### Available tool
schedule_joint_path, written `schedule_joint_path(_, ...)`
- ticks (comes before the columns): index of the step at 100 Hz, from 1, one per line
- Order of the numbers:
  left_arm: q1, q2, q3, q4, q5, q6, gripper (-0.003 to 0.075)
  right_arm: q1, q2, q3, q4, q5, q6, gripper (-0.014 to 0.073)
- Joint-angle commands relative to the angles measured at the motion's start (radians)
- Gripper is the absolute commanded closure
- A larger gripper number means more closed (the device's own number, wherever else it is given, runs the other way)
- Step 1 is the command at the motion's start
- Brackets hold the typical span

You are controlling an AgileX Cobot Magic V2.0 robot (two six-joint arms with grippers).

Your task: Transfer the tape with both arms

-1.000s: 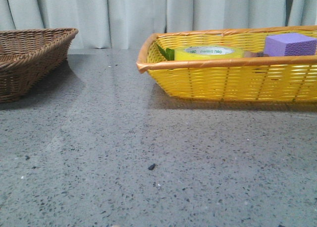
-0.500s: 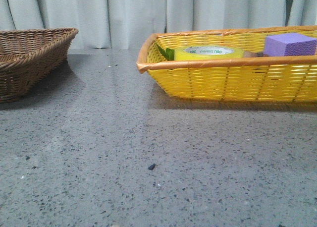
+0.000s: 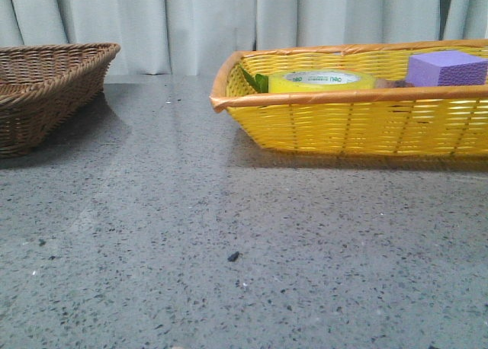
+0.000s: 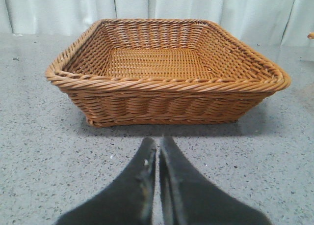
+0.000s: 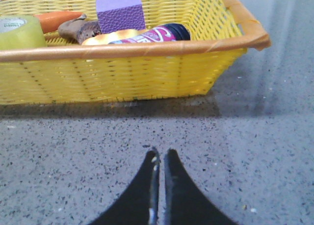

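- The tape (image 3: 322,81) lies flat in the yellow basket (image 3: 358,124) at the far right of the desk (image 3: 191,235), its hole facing up, toward the basket's left end.
- Beside it on the right sits a purple block (image 3: 446,67); a bit of green (image 3: 258,81) shows at its left.
- In the right wrist view the tape (image 5: 19,32) is cut off at the picture's edge, behind the basket's near rim (image 5: 132,50), with a carrot (image 5: 59,19), a brownish lump (image 5: 78,29) and a pink-labelled bottle (image 5: 157,34) farther along.
- The right fingers (image 5: 159,158) are pressed together, holding nothing, low over the bare desk on the near side of the yellow basket; the tape lies ahead of them and off to one side, past the rim.
- The left fingers (image 4: 158,149) are likewise pressed together and empty, facing the brown basket (image 4: 167,77) at the far left, which looks empty.
- The right arm is judged the nearer one to the tape; it would need to open and clear the rim first.
- Neither arm appears in the front view, so their height above the desk is hard to tell, and the tape's lower half is hidden by the basket wall.
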Motion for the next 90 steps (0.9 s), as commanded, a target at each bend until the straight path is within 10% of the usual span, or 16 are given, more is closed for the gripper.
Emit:
schedule_joint_path(1,0.002,-0.028,0.012,-0.002,-0.088,-0.009,0.0741,-0.006,-0.018,0.022,0.0,-0.104,-0.008,0.066)
schedule_joint_path(49,0.002,-0.028,-0.001,-0.002,-0.266,-0.009,0.0741,-0.006,-0.018,0.017,0.0,-0.364,-0.008,0.066)
schedule_joint_path(90,0.002,0.059,-0.23,-0.002,-0.254,-0.009,0.0741,-0.006,0.02,-0.189,0.008,-0.122,-0.008,0.066)
